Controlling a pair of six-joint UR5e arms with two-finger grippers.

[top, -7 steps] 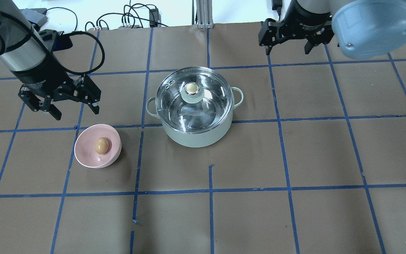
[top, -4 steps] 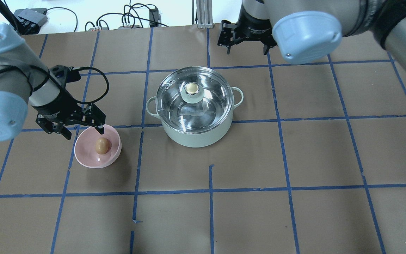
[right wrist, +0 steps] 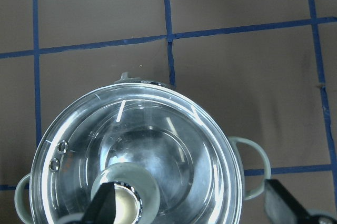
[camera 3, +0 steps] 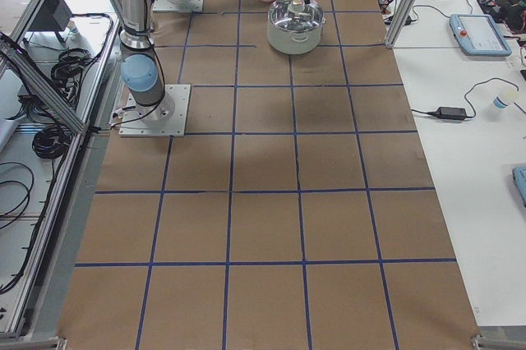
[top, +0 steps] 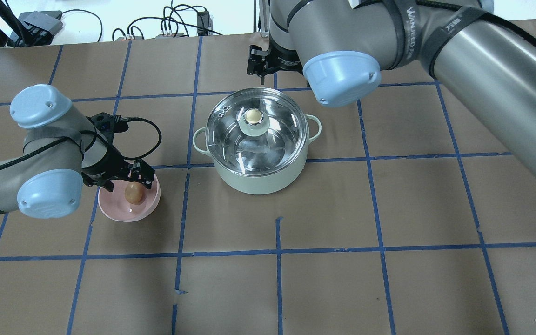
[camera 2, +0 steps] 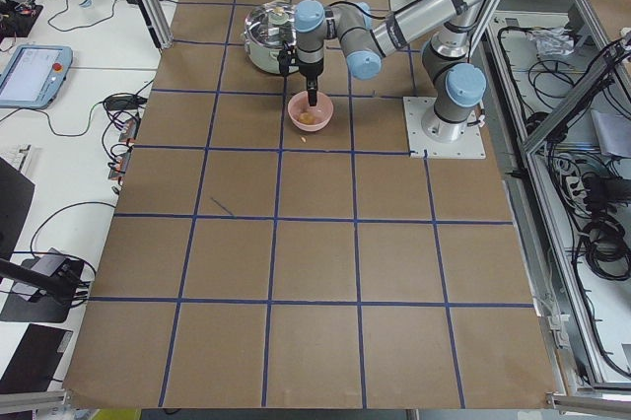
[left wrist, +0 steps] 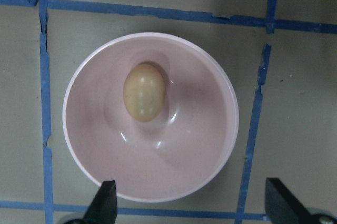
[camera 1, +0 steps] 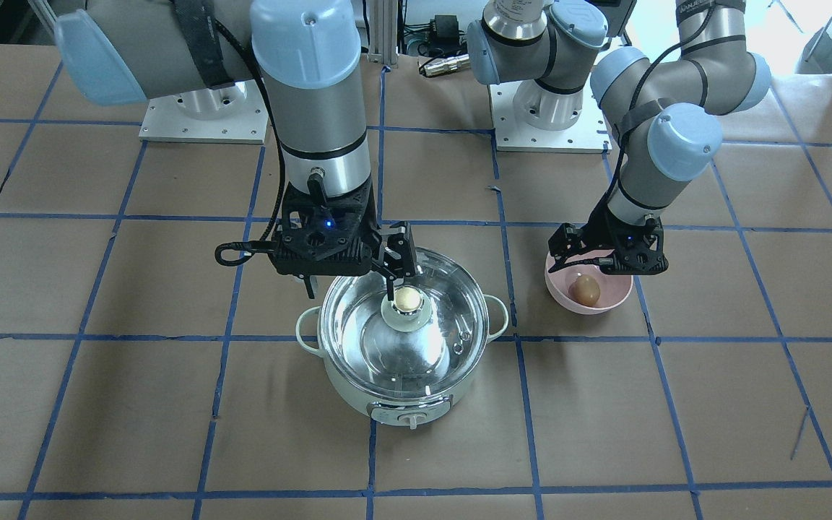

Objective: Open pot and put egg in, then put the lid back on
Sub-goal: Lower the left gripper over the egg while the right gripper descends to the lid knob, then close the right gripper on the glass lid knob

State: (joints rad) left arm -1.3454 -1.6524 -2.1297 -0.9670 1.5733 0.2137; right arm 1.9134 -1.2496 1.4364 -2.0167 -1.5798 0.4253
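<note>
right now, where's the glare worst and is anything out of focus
Overhead exterior: bright streaks glare off the lid. Right wrist view: the same white streaks on the glass. Left wrist view: the egg looks soft, with small highlights in the pink bowl.

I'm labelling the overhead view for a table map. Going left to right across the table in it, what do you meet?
Pink bowl with the egg in it → bowl-side handle of the pot → lid on the pot → far handle.
</note>
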